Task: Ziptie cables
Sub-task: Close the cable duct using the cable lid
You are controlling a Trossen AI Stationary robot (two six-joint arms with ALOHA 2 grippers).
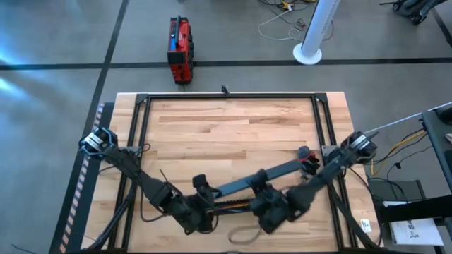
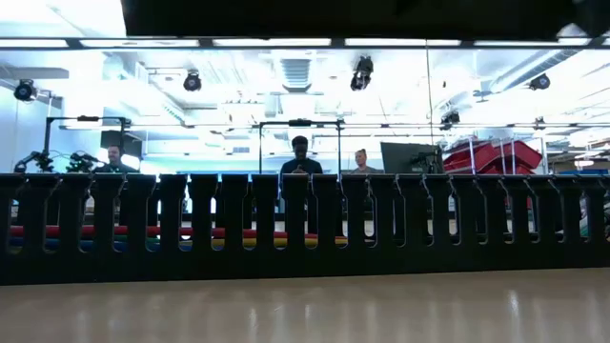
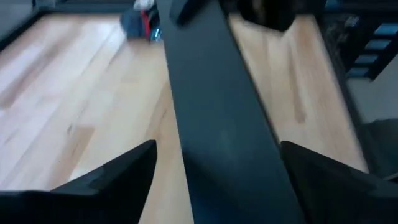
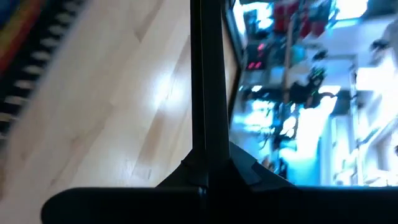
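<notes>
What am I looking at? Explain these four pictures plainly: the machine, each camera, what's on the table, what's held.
This is a robot with two dark jointed arms working at a wooden table. One picture looks straight down on it, one looks level across the tabletop, and two come from cameras on the arms' wrists.

On the table lie a black slotted duct with coloured cables inside it, a flat black bar, and a small dark wire tangle with a red clip.

The right gripper is shut on the flat black bar, which shows edge-on in its own wrist view. The left gripper is open, with one finger on either side of the same bar.
</notes>
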